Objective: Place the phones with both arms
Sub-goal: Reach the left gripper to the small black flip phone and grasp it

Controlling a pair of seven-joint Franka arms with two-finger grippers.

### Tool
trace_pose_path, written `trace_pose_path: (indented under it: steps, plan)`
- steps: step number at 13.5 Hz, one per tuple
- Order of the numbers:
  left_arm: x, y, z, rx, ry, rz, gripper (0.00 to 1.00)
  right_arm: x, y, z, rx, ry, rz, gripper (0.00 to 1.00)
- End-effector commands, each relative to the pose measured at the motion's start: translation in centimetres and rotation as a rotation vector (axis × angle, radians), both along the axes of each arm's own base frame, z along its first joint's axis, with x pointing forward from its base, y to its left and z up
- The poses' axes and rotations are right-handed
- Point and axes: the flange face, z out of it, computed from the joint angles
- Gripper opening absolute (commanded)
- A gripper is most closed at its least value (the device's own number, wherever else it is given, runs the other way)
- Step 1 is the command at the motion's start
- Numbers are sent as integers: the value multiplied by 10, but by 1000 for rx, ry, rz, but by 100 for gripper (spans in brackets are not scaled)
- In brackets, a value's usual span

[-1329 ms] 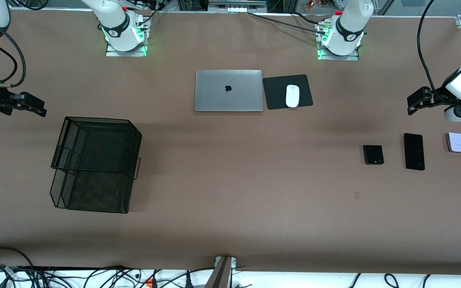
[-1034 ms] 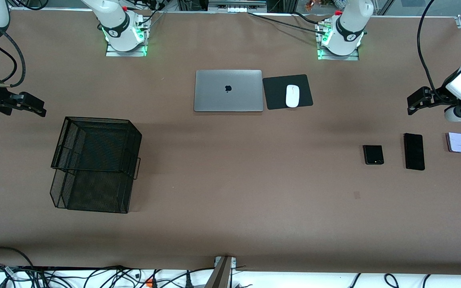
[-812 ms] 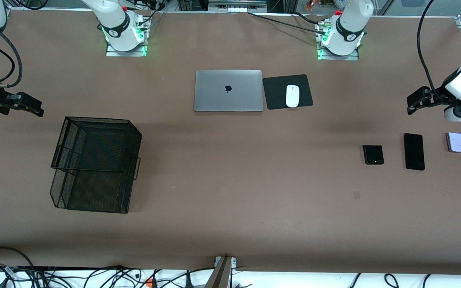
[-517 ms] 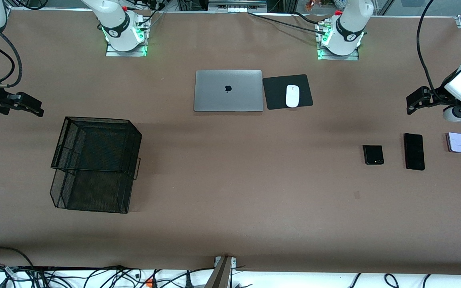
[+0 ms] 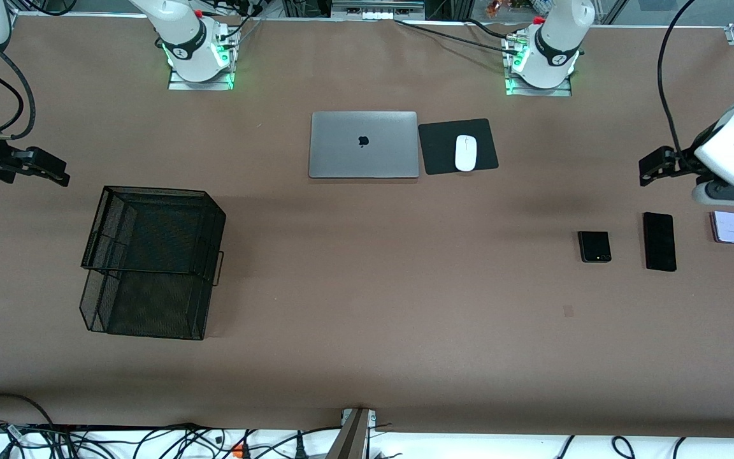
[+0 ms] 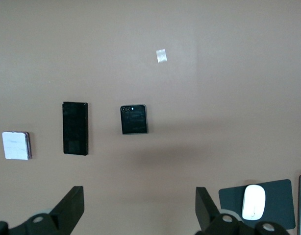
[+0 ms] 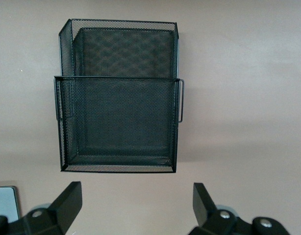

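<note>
In the front view, three phones lie in a row at the right side of the frame, flat on the brown tabletop (image 5: 367,357). The small black phone (image 5: 594,247) comes first, then the long black phone (image 5: 659,241), then the pale phone (image 5: 729,227) close to the right edge. They are apart, not touching, which looks like it leaves room to grab each one. The left gripper (image 5: 648,167) hangs just above them in the frame, up in the air, with nothing in it. The right gripper (image 5: 55,171) is at the left edge, above the black mesh basket (image 5: 150,261); that arm waits. My guess is the phones go in the basket. At the top middle sit a shut silver laptop (image 5: 363,145) and a white mouse (image 5: 466,153) on a black pad (image 5: 438,148). Cables lie along the bottom edge.

In the left wrist view, the three phones sit in the left half of the frame, and a bit of pale tape (image 6: 161,56) is stuck higher up. The gripper's two fingers (image 6: 72,205) at the bottom stand wide apart.

In the right wrist view, the basket fills the upper middle and is empty. This gripper's fingers (image 7: 69,199) are also wide apart, holding nothing.
</note>
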Motion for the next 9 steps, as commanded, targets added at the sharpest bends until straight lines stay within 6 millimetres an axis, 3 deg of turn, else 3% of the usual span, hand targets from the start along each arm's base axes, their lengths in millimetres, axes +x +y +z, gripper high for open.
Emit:
trace_pose_path:
  steps: [1,4,5,9]
  plan:
    - [24,19,-71,12,132,7,100,-2,1,8,10,-9,-14,100]
    - [52,61,-171,12,157,56,100,-2,1,8,10,-9,-13,100]
    - [53,74,-194,13,118,66,100,-2,1,8,10,-9,-14,100]
    - [25,75,-283,1,-47,46,100,-3,1,8,10,-7,-13,100]
